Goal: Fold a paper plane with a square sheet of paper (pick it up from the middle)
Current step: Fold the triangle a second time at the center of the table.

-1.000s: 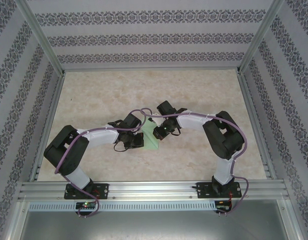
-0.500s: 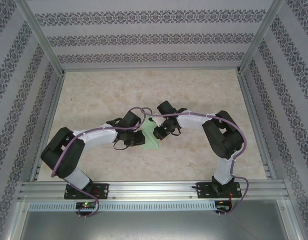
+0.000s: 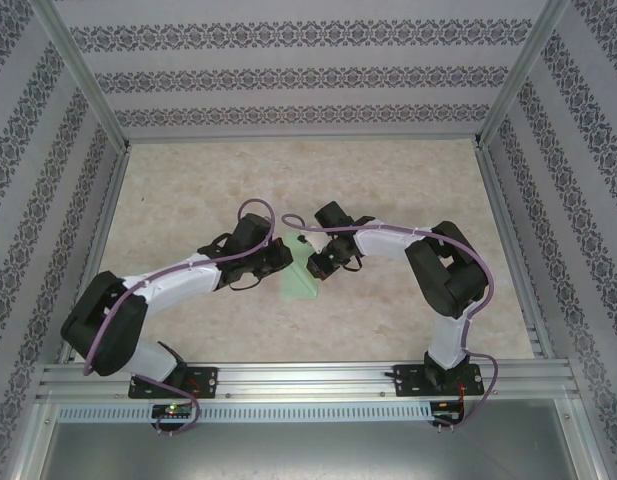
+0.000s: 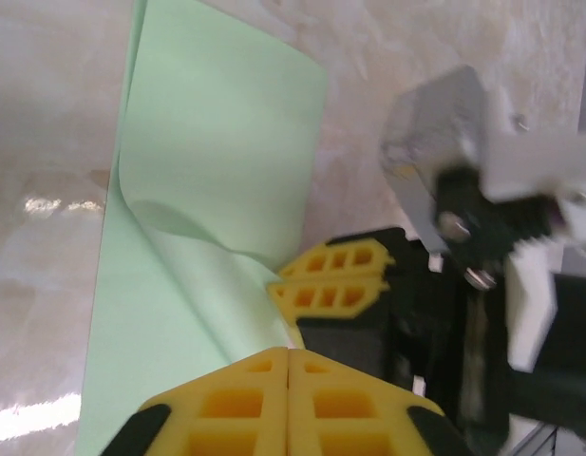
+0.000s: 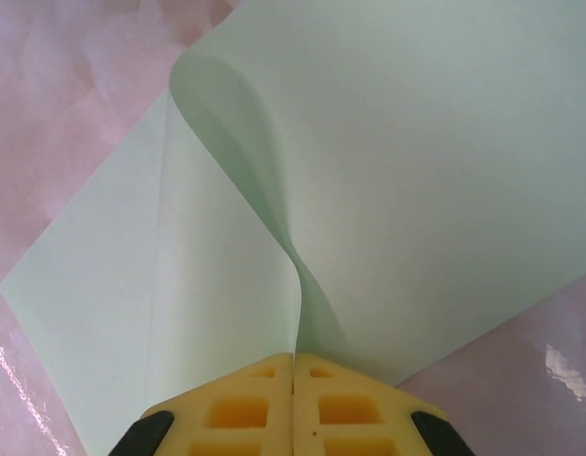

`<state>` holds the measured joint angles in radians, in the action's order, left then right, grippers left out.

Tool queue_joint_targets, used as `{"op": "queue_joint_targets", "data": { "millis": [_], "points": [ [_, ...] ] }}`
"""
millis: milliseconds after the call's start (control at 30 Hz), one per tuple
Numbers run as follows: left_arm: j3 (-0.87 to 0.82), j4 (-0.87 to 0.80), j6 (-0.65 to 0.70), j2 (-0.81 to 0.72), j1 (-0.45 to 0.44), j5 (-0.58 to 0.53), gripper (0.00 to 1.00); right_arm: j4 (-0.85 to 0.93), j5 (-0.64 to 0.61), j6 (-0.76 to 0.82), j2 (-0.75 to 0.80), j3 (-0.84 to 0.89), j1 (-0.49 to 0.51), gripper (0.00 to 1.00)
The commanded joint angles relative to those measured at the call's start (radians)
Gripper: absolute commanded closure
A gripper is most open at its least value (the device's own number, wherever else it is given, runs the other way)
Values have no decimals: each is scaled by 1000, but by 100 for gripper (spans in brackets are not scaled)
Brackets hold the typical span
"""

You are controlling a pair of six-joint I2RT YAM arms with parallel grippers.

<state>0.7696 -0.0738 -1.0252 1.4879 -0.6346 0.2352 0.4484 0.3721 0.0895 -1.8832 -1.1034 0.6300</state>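
1. The marbled table point(image 3: 408, 190) carries the sheet
2. The square sheet of paper point(image 5: 435, 180) is pale green and mostly flat, with one flap curling up in a soft ridge
3. The right gripper point(image 5: 293, 359) has its yellow fingers pressed together on that ridge, pinching it at their tips
4. The left gripper point(image 4: 288, 353) has its fingers together; the paper lies left of them and below their tips, and they hold nothing

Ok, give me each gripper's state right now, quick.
Left gripper: shut, pads together, holding nothing, raised above the green paper.
Right gripper: shut on a raised ridge of the green paper.
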Motion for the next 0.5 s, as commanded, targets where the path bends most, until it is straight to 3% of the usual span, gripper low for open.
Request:
{"op": "queue_joint_targets", "data": {
  "millis": [0, 100, 200, 467],
  "points": [
    [-38, 229, -150, 67, 16, 34, 95, -13, -3, -3, -26, 20, -7, 94],
    [-49, 335, -183, 117, 16, 58, 94, -5, -3, -6, -33, 13, -6, 94],
    [-28, 290, -172, 141, 15, 49, 95, -16, -1, -11, -28, 20, -6, 94],
    [-41, 354, -172, 191, 17, 61, 93, -13, 2, -13, -33, 14, -5, 94]
  ]
}}
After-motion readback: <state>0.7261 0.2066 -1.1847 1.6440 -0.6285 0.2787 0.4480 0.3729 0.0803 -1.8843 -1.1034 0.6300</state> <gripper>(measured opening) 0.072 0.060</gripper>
